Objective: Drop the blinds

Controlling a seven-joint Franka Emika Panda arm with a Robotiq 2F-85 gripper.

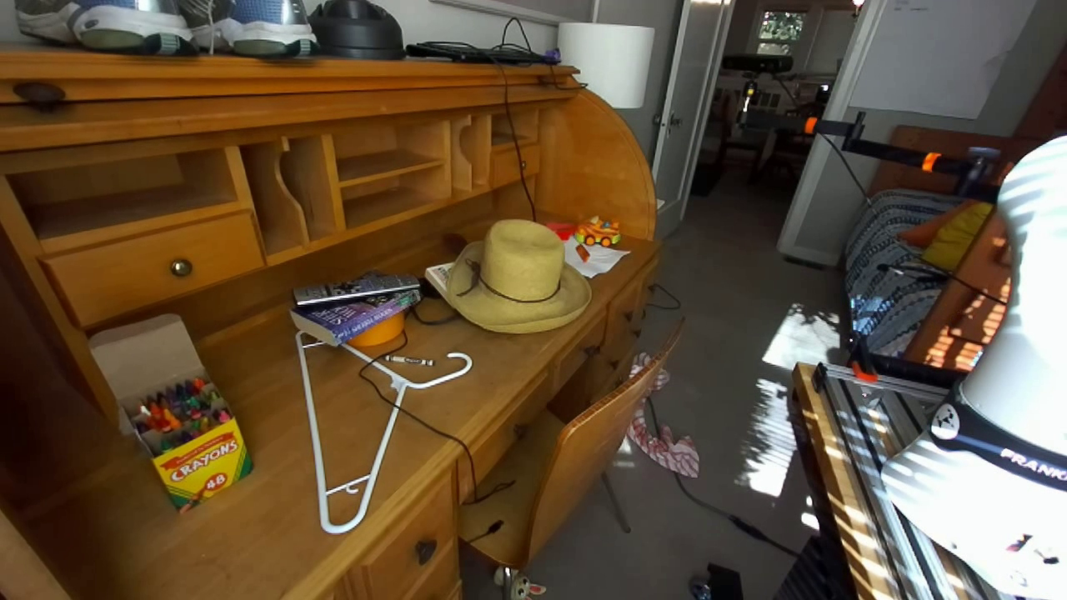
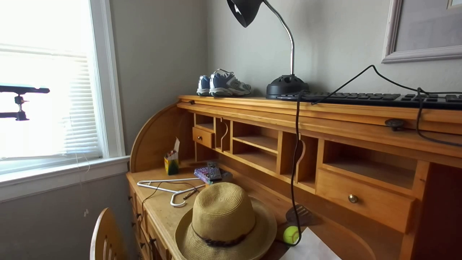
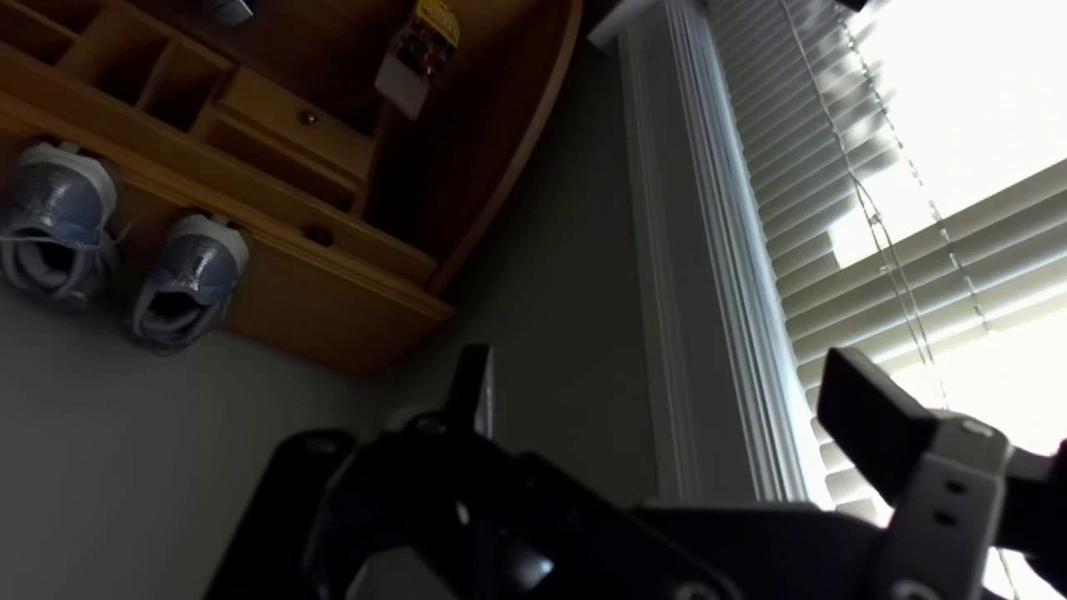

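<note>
White slatted blinds [image 2: 81,108] hang in the bright window at the left of an exterior view, with their lower edge near the sill. In the wrist view the blinds [image 3: 775,167] fill the right side. Thin pull cords [image 3: 875,221] and a beaded or twisted cord [image 3: 925,179] hang in front of the slats. My gripper [image 3: 658,362] is open and empty in the wrist view. Its right finger overlaps the blinds in the picture, and its left finger is against the dark wall. The gripper is outside both exterior views; only the white arm base [image 1: 984,467] shows.
A roll-top desk [image 1: 258,517] holds a crayon box [image 1: 200,458], white hanger [image 1: 375,467], books [image 1: 358,312] and straw hat [image 1: 525,267]. Shoes [image 2: 225,85] and a lamp [image 2: 287,86] stand on top. A chair [image 1: 583,442] and a black camera mount [image 2: 20,103] are nearby.
</note>
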